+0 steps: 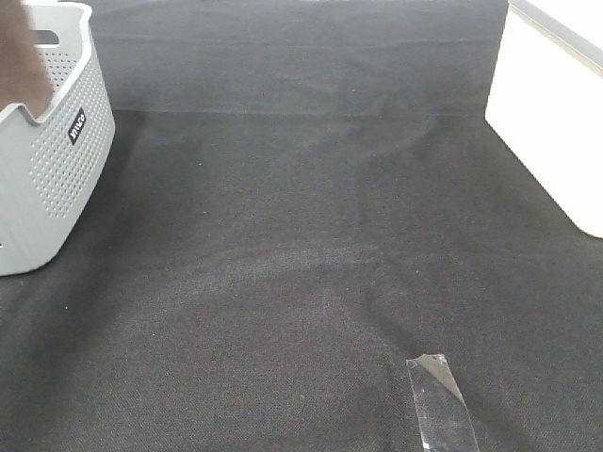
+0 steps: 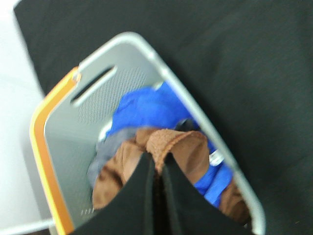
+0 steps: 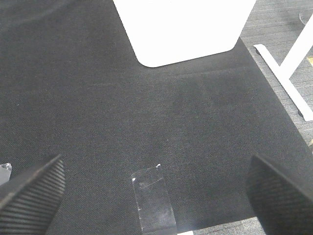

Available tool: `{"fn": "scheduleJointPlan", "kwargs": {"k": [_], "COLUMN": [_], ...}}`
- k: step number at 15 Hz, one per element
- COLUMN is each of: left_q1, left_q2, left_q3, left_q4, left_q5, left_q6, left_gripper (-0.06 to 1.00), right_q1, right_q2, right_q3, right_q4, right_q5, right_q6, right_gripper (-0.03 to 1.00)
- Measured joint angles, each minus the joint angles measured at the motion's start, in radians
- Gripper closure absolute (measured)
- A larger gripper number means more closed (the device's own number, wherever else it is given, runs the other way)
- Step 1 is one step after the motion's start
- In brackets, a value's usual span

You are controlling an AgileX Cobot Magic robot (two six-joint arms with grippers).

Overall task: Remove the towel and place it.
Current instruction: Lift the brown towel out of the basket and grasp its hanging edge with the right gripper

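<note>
Black fabric (image 1: 311, 235) covers the table. A white box (image 1: 551, 113) stands at its far right and a grey perforated basket (image 1: 47, 160) at its far left. The brown towel (image 2: 176, 147) hangs from the left gripper above a blue cloth (image 2: 146, 110) in the basket. The left gripper (image 2: 157, 162) has its fingers pinched together on a fold of the towel. The right gripper (image 3: 156, 188) hovers with fingers spread wide, holding nothing, above a strip of clear tape (image 3: 152, 203).
</note>
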Motion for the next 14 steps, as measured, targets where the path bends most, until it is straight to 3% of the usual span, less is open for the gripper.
{"fn": "scheduleJointPlan", "kwargs": {"k": [5,6,8,11,14], "left_q1": [-0.136,-0.177,-0.209,-0.26,-0.299], "left_q2": [-0.081,-0.084,-0.084,-0.084,-0.084], "left_q3": [0.0,0.0,0.0,0.0,0.0], "left_q4": [-0.101,-0.17,-0.242,-0.32,-0.379], "left_q5": [0.0,-0.008,-0.015,-0.023,-0.051], "left_q6": [0.0,0.008,0.039,0.076,0.086], "left_gripper": [0.94,0.94,0.94,0.94,0.94], "right_q1": [0.0,0.0,0.0,0.0,0.0], "right_q2": [0.0,0.035,0.129,0.354,0.617], "right_q3": [0.0,-0.011,-0.023,-0.023,-0.023], "right_q4": [0.0,0.01,0.093,0.414,0.857], "right_q5": [-0.001,-0.043,-0.256,-0.573,-0.736], "right_q6": [-0.004,-0.053,-0.147,-0.359,-0.763], "right_gripper": [0.01,0.01,0.01,0.02,0.09]}}
